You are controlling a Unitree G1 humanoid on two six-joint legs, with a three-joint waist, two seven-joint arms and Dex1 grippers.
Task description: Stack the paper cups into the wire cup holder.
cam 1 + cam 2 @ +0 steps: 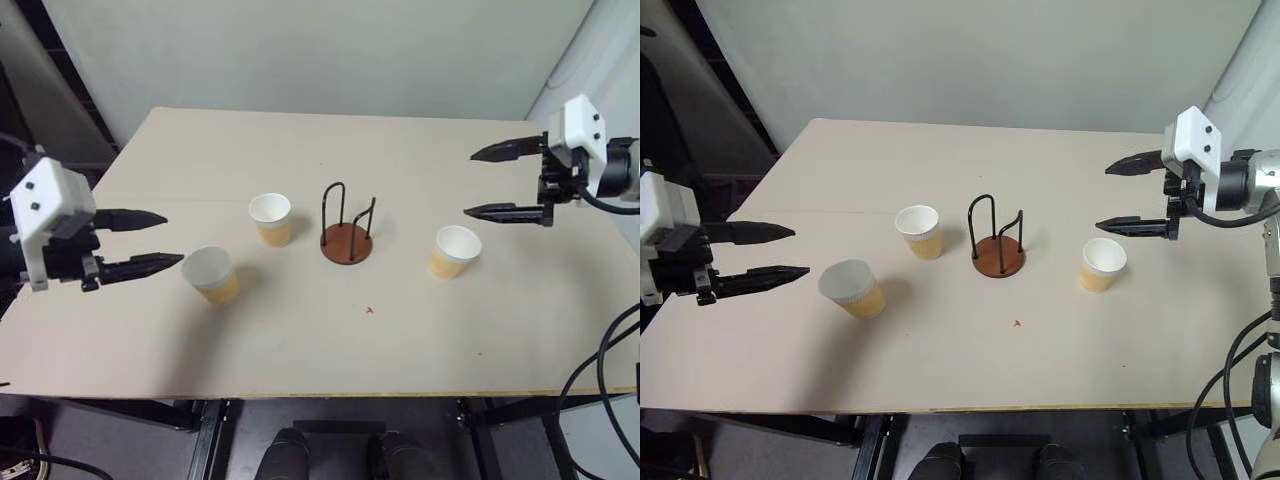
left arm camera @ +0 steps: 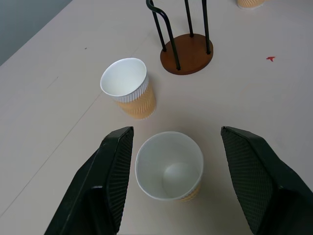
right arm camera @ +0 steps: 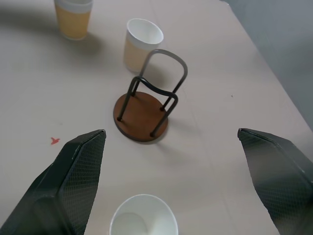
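On the pale table [image 1: 420, 340] the empty wire holder [image 1: 346, 225] stood in the middle with three paper cups [image 1: 271, 219] upright around it, one apiece near the left gripper [image 1: 155, 240] and the right gripper [image 1: 484, 182], both open and holding nothing.

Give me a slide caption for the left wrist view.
Open left gripper poised well above an upright paper cup, second cup and empty wire cup holder beyond.
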